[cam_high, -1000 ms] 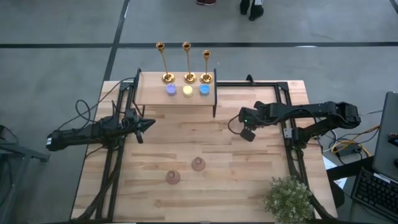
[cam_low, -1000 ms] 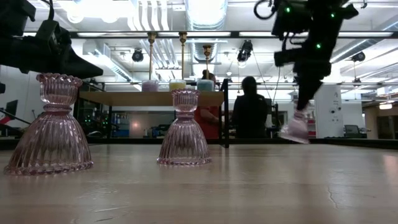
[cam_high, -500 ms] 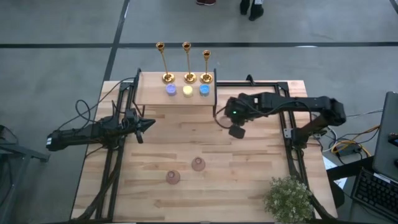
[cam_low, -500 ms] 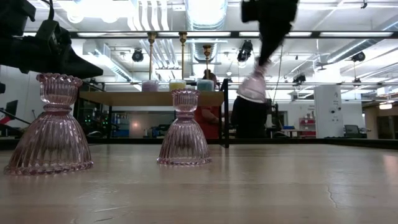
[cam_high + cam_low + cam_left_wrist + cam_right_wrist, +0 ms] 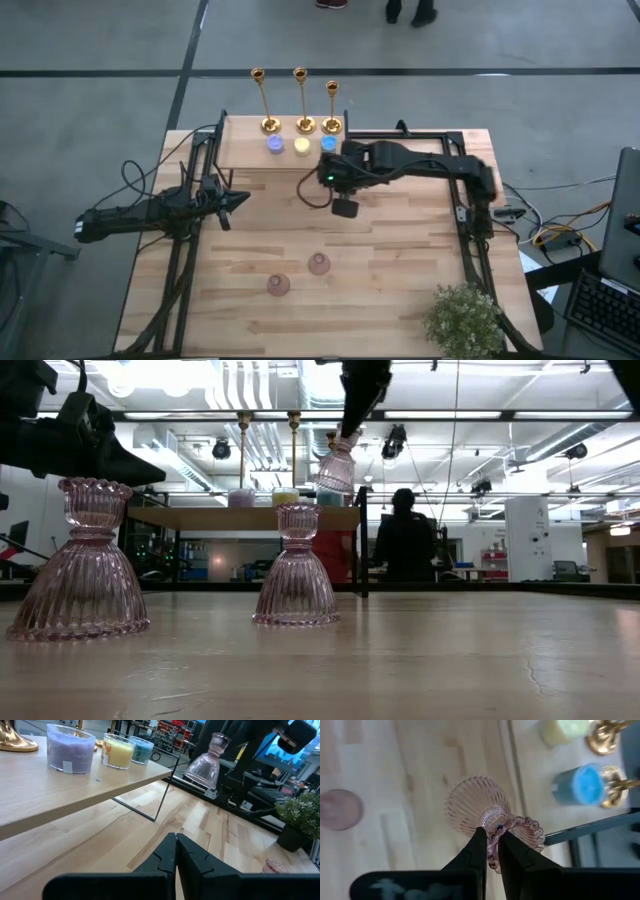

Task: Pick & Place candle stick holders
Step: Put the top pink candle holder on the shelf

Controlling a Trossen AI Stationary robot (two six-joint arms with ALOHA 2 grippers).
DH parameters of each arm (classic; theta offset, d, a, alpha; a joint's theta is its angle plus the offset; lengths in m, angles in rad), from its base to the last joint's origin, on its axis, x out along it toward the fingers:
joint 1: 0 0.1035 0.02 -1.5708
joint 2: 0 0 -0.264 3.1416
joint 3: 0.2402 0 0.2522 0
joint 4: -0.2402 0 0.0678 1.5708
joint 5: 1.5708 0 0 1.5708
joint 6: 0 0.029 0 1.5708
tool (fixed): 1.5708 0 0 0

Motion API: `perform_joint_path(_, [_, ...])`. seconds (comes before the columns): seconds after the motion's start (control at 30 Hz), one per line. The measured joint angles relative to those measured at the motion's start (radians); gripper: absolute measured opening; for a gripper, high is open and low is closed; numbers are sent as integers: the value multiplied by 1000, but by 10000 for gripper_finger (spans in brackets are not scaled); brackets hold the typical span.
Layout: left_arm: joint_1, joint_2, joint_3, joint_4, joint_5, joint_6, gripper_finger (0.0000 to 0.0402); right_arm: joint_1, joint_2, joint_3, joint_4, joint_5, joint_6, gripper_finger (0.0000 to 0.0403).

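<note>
Three gold candlesticks (image 5: pixel 300 100) stand by their round bases on the back of a raised wooden shelf (image 5: pixel 245 155). My right gripper (image 5: pixel 492 834) is shut on a pink ribbed glass candle holder (image 5: pixel 337 460), in the air beside the shelf's right end; the holder also shows in the left wrist view (image 5: pixel 205 762). Two more pink glass holders (image 5: pixel 318 264) (image 5: pixel 278 285) stand on their flared bases on the near part of the table. My left gripper (image 5: pixel 176 837) is shut and empty, above the table's left part (image 5: pixel 240 200). My right gripper pinches the pink holder between its two fingers at the top, where the narrow neck meets the scalloped cup rim (image 5: pixel 495 826). The fingers come from above, slanting down. The holder hangs tilted below them, flared base (image 5: pixel 475 807) lowest, clear of the table and the shelf.
Purple (image 5: pixel 274 145), yellow (image 5: pixel 301 146) and blue (image 5: pixel 328 144) candles in glass jars stand in front of the candlesticks on the shelf. A potted plant (image 5: pixel 465 318) stands at the near right corner. A black metal frame (image 5: pixel 460 200) runs along the table's sides. People stand beyond the table.
My right gripper has swept from the table's right part toward its left and far side and has risen, carrying the pink holder, still tilted, up to the shelf's right end.
</note>
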Motion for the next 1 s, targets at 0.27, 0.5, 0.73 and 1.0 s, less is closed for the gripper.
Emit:
perform_joint_path(0.27, [0, 0, 0, 0, 0, 0, 12, -16, 197, 283, -180, 95, -7, 17])
perform_joint_path(0.5, [0, 3, 0, -4, 1, 0, 12, -28, 187, 246, -187, 157, 28, 17])
perform_joint_path(0.73, [0, 7, 0, -17, 3, 0, 12, -55, 183, 261, -137, 169, 23, 17])
perform_joint_path(1.0, [0, 7, 0, -18, 3, 0, 12, -102, 191, 260, -136, 165, 20, 31])
